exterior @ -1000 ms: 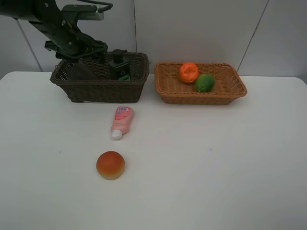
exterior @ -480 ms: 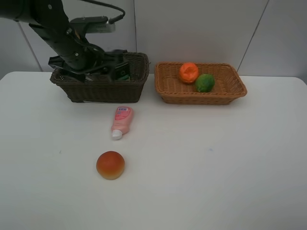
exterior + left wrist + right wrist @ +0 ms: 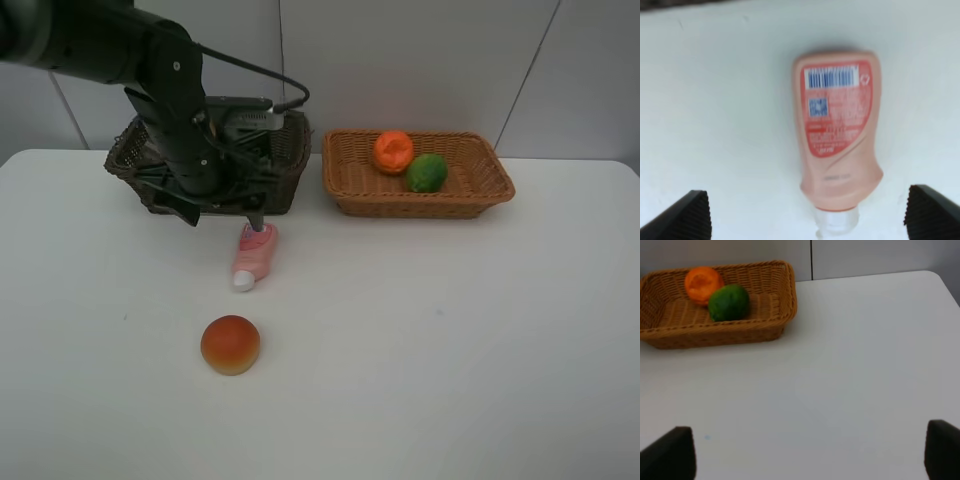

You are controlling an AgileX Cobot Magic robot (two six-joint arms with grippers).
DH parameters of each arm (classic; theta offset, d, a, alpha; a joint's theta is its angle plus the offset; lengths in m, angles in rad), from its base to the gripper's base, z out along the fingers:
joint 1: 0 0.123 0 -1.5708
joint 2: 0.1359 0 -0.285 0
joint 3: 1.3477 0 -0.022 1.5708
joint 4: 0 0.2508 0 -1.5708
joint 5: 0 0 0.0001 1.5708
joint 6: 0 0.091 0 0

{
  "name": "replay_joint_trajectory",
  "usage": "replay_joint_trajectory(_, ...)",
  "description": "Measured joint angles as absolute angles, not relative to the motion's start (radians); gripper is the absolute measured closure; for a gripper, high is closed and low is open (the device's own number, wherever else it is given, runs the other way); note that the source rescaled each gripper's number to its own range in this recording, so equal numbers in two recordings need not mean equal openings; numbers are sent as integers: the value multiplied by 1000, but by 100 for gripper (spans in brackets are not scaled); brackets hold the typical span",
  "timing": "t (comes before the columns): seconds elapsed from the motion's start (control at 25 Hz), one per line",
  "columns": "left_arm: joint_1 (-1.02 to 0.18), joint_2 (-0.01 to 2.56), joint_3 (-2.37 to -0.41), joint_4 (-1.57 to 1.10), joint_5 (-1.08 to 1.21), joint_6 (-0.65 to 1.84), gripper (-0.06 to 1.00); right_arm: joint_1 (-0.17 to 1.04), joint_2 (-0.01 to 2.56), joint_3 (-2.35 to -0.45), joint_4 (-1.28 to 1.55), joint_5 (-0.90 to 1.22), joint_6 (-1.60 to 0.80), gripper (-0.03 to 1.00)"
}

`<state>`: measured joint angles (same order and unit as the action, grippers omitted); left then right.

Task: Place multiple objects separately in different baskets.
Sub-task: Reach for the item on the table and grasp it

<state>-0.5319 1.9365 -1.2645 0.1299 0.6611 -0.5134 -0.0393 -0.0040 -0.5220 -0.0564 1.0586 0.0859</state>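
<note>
Left pincer [image 3: 224, 220] hangs low over the table [image 3: 450, 350], just in front of the dark brown basket [image 3: 296, 132], jaws wide apart, nothing between them but air. Left wrist view: pink tube [image 3: 840, 130] lies flat on the table between the two finger tips, touching neither, barcode label up. Its white cap [image 3: 243, 282] points away from the baskets, toward the front edge. The pincer sits over the tube's flat end, the end nearest the dark basket. The left arm covers most of that basket, so its inside can't be read.

Peach-like fruit [image 3: 230, 344] sits alone on the table, nearer the front than the tube, apart from it.

Tan basket [image 3: 420, 207] stands to the right of the dark one, close beside it, a small gap between. Orange [image 3: 393, 150] and green lime [image 3: 427, 172] are inside it, touching each other, orange toward the back wall.

Right pincer [image 3: 805, 452] shows only in its own wrist view, jaws apart, empty, over bare table and well away from the tan basket.
</note>
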Motion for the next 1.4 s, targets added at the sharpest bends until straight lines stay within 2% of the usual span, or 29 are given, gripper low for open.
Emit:
replay_joint_trajectory(0.4, -580, 2069, -1430, 228, 720, -634, -5, -39, -4, -522, -56, 1059, 86, -1)
replay_joint_trajectory(1.4, -584, 2240, -1442, 255, 609, -614, -6, -39, -4, -522, -56, 1059, 86, -1)
